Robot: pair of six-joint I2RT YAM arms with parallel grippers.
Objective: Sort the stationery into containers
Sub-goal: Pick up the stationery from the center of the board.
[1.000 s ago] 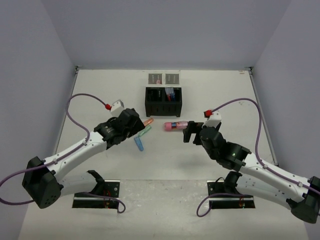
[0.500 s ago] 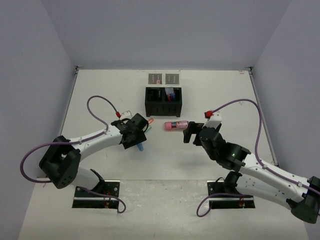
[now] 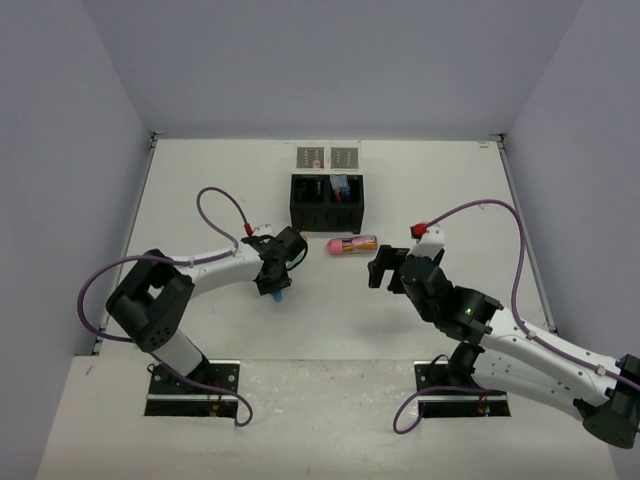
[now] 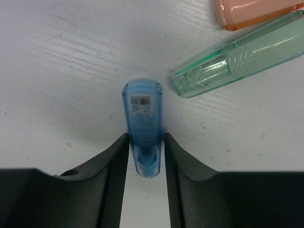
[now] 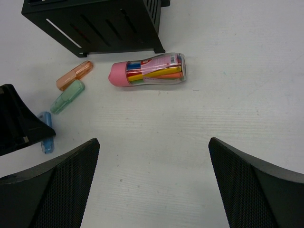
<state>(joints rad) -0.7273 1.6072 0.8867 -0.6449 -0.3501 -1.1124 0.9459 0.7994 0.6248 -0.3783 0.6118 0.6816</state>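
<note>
My left gripper (image 4: 146,135) is low on the table, its fingers closed against both sides of a blue highlighter (image 4: 142,118) that lies flat; it also shows in the top view (image 3: 277,293). A green highlighter (image 4: 240,61) and a salmon one (image 4: 259,12) lie just beyond it. My right gripper (image 5: 154,140) is open and empty, a short way from a pink-capped clear tube (image 5: 149,70) holding coloured pens. The black two-compartment box (image 3: 327,203) holds several pens. Two small grey trays (image 3: 327,157) lie behind it.
The box's slotted wall (image 5: 95,23) stands close behind the tube and highlighters. My left gripper (image 5: 19,126) shows at the left edge of the right wrist view. White walls enclose the table on three sides.
My left arm has folded in and come down so its fingers sit round the blue highlighter. The pink tube has rolled slightly toward the box. The right gripper has barely moved.
</note>
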